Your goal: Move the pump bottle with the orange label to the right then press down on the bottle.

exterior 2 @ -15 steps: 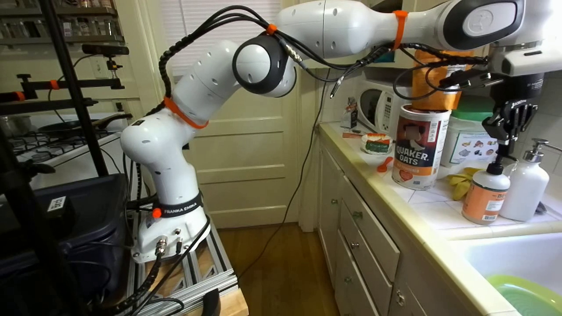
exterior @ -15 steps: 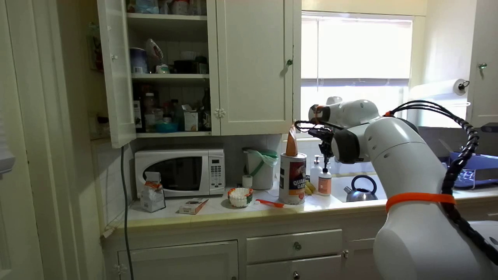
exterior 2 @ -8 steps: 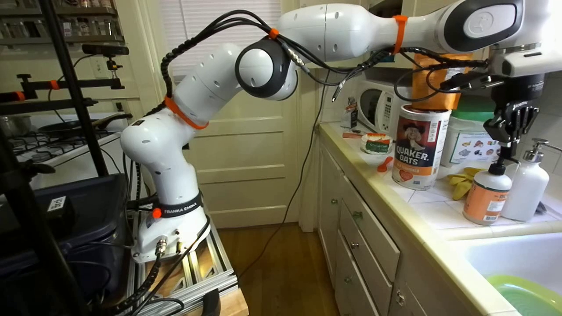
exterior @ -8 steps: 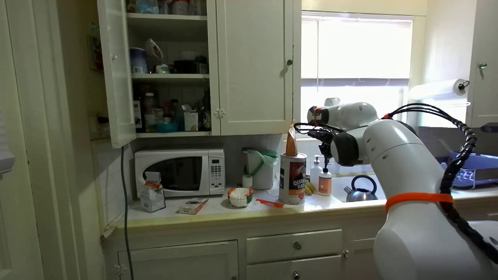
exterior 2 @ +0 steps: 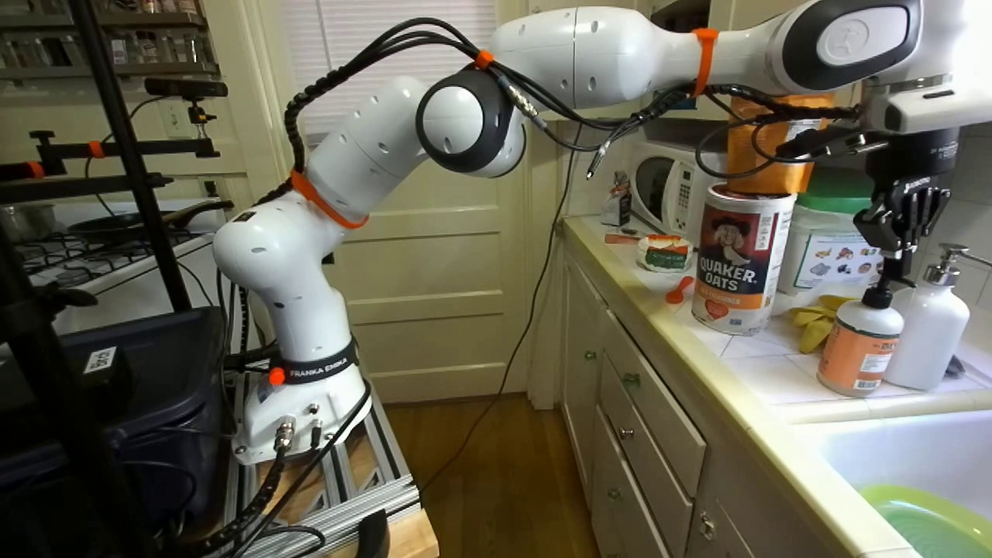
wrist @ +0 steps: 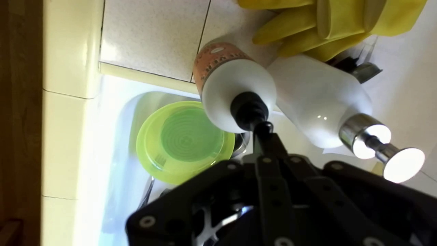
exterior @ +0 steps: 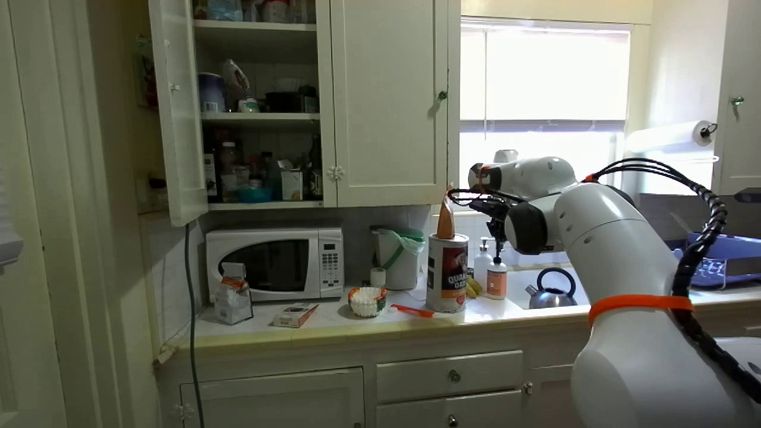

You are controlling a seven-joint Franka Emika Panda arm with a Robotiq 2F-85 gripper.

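The pump bottle with the orange label stands upright on the counter by the sink edge. It also shows in an exterior view and in the wrist view, with a white body and a black pump top. My gripper is over this bottle, pointing down, its fingertips together at the pump top. In the wrist view the gripper comes in from below and its tips meet the black pump head. The tips hide part of the head, so I cannot tell whether any of it is between them.
A taller white bottle with a metal pump stands close beside it. Yellow gloves and an oats can are further along the counter. The sink holds a green bowl; a kettle is nearby.
Over the second the arm's elbow has come down slightly, but the gripper sits at about the same height at the pump top. The orange-label bottle has shifted very slightly. The last half second shows almost no movement.
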